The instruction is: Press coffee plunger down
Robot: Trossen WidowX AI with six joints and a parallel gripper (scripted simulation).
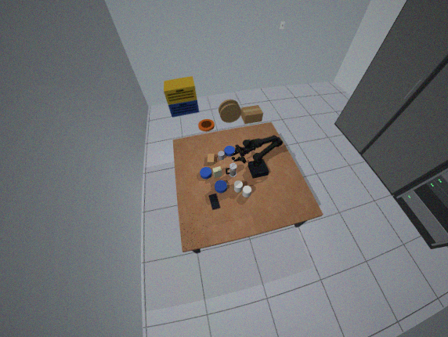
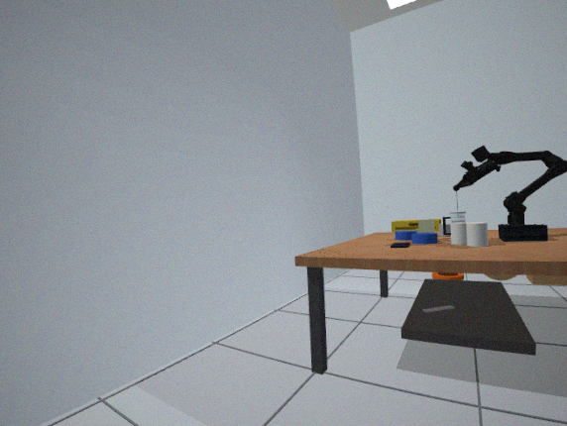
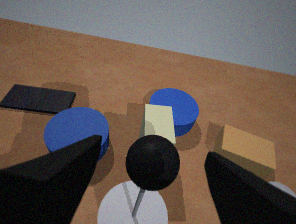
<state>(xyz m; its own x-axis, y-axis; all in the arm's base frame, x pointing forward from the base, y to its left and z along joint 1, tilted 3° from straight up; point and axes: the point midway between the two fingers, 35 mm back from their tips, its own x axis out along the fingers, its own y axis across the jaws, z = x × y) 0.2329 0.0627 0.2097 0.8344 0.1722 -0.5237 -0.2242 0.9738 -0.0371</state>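
The coffee press stands upright on the table, its black handle toward the cream block. Its thin plunger rod rises well above the pale lid, so the plunger is up. The black ball knob tops the rod. My gripper is open at knob height, angled downward. In the wrist view the knob appears between the two fingers, with a visible gap on each side. The exterior view shows the fingertips overlapping the knob.
A cream block and blue discs lie beyond the press. White cylinders stand beside it. A grey cylinder, a tan block, another blue disc and a black slab lie around.
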